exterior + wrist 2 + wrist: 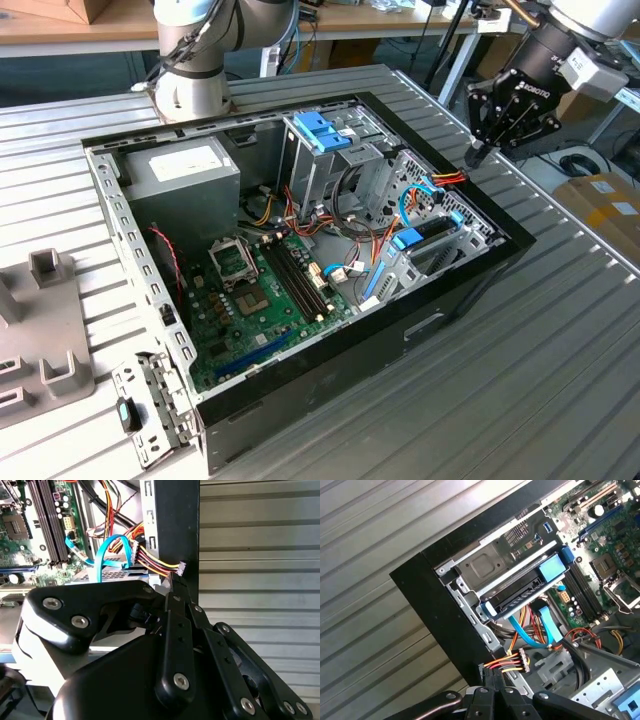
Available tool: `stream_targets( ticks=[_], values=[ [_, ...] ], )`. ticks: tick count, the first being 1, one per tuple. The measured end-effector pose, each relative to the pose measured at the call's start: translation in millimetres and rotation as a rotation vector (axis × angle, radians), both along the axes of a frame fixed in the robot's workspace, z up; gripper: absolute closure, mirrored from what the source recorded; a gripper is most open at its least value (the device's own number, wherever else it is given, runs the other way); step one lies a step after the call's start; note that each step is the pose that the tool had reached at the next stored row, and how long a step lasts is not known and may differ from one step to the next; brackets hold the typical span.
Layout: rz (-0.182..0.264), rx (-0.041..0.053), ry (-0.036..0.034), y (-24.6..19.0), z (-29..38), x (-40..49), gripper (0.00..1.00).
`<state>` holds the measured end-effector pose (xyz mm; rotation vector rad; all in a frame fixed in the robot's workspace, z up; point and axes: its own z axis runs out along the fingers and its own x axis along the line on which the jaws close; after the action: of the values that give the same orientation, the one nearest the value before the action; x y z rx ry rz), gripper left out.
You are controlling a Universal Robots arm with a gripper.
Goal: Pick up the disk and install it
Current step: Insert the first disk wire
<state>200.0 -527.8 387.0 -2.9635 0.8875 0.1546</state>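
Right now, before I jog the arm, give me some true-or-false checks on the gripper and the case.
1. The gripper is shut. True.
2. It hangs over the motherboard. False: it is at the edge of the case on the exterior view's right, by the white connector.
3. The case is open, with the motherboard exposed. True.
4. The connector's wires are all blue. False: they are yellow, red and black.

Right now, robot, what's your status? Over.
Fingers shut, tips at the wire plug. Disk sits in its bay, blue frame showing. Coloured wires close beside it.
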Motion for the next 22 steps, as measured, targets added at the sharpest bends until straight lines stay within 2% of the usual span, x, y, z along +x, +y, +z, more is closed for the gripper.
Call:
stream_targets(
  ticks=[1,2,4,5,6,8,9,11,15,17,19,20,22],
  values=[
    [0.000,-0.0001,-0.0080,0.0,0.0,0.0,0.90],
    [0.000,-0.0002,-0.0253,0.0,-0.2,0.1,0.90],
    [0.000,-0.0001,-0.0315,0.0,-0.2,0.2,0.90],
    [0.000,-0.0001,-0.0471,0.1,-0.3,0.1,0.90],
    [0.000,-0.0001,-0.0576,0.0,-0.4,0.1,0.90],
    [0.000,0.0013,-0.0582,0.0,-0.5,0.1,0.90],
    [0.000,0.0121,-0.0583,0.0,-0.8,0.1,0.90],
    [-0.001,0.0270,-0.0587,0.1,-1.1,0.1,0.90],
    [-0.001,0.0274,-0.0591,0.1,-1.0,0.1,0.90],
    [-0.001,0.0288,-0.0673,0.0,-1.2,0.0,0.90],
    [0.000,0.0308,-0.0839,0.1,-1.4,0.1,0.90],
    [0.000,0.0315,-0.0895,0.0,-1.5,0.1,0.90],
    [0.000,0.0315,-0.0918,0.0,-1.4,0.2,0.90]
  ],
)
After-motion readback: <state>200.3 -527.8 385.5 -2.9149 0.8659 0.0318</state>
